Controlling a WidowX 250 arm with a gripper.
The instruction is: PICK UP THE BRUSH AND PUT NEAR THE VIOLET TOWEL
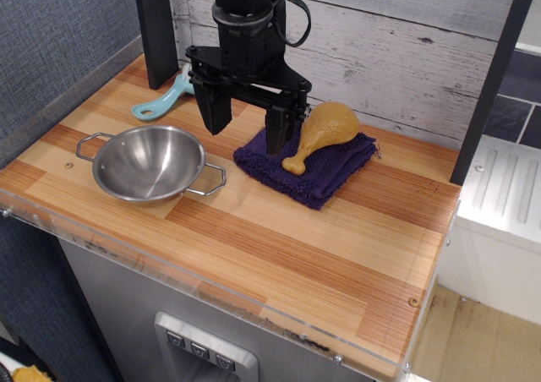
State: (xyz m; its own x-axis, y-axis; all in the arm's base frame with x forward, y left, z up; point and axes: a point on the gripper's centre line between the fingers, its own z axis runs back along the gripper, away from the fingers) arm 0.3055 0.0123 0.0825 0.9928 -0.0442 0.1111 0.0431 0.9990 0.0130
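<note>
The light-blue brush [162,100] lies on the wooden counter at the back left, its handle with the round hole pointing front-left; its bristle end is hidden behind my arm. The violet towel [325,172] lies folded in the middle of the counter with a tan toy drumstick [325,130] on it. My black gripper [247,120] hangs open and empty between the brush and the towel, its right finger over the towel's left edge.
A steel bowl [150,164] with two handles stands at the front left, just below the gripper. A dark post [155,27] stands behind the brush. The plank wall runs along the back. The counter's front edge has a clear plastic lip.
</note>
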